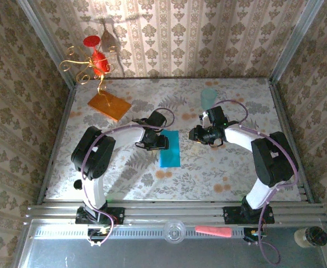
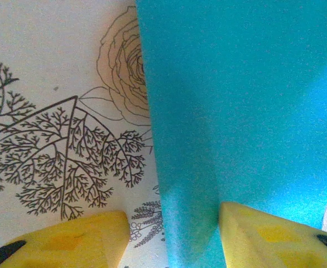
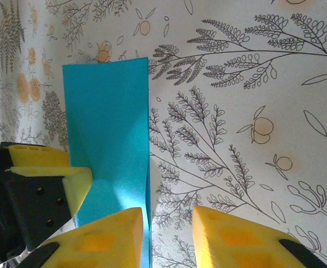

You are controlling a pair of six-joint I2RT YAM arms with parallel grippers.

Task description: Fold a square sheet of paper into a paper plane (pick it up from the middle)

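Floral-patterned table (image 1: 208, 173) is bearing the square sheet of paper (image 1: 169, 149), folded into a narrow strip, at its centre. Left gripper (image 2: 174, 234) is straddling its edge, jaws parted, likely steadying the fold. Right gripper (image 3: 166, 231) is hovering alongside, parted and empty. Behind, a mint cup (image 1: 208, 99) is standing.

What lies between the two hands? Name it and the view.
The folded teal paper lies between the left hand and the right hand, in the top view.
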